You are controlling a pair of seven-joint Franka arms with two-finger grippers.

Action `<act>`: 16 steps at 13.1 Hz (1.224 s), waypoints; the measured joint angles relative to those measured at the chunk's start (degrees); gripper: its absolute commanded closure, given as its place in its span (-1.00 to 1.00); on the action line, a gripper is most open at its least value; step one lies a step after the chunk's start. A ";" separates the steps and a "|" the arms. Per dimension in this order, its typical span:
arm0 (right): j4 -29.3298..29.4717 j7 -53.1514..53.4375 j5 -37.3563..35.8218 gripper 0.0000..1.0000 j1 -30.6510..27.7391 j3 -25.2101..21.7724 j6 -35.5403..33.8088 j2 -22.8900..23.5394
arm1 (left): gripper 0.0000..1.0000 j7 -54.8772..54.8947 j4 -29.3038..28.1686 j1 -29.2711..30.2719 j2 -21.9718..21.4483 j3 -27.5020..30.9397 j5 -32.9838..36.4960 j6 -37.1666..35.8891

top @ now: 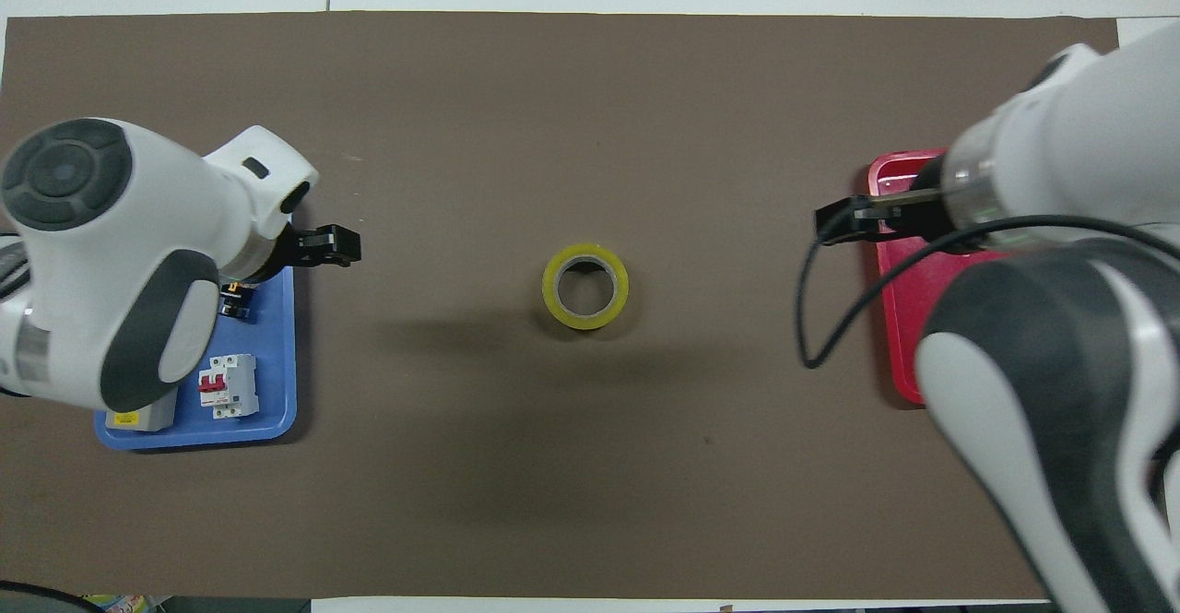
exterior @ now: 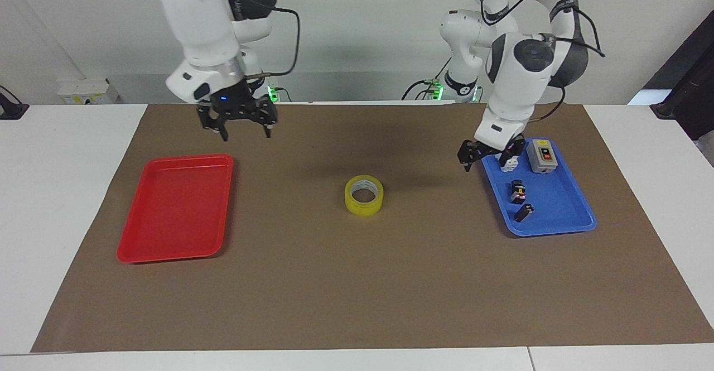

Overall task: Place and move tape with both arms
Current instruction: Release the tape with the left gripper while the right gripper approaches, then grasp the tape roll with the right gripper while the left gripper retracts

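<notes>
The tape is a yellow ring lying flat on the brown mat, midway between the two trays; it also shows in the overhead view. Nothing touches it. My left gripper is open and empty, raised over the edge of the blue tray on the tape's side, and it shows in the overhead view. My right gripper is open and empty, up in the air over the mat beside the red tray, and it shows in the overhead view.
The blue tray holds a grey switch box, a white breaker and two small black parts. The red tray holds nothing that I can see. White table surrounds the mat.
</notes>
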 measured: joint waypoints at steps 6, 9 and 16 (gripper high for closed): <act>-0.19 8.09 -0.08 -1.00 11.43 0.06 20.12 18.99 | -1.00 19.17 13.03 14.06 -1.91 0.36 -2.59 -15.56; -4.07 8.09 -0.08 -1.00 11.25 -0.32 26.47 21.17 | -1.00 22.12 18.09 16.68 -1.91 0.43 -2.67 -20.11; -9.27 8.09 -0.08 -1.00 11.47 0.34 29.09 20.09 | -1.00 22.17 17.80 16.30 -1.84 -1.16 -2.80 -21.07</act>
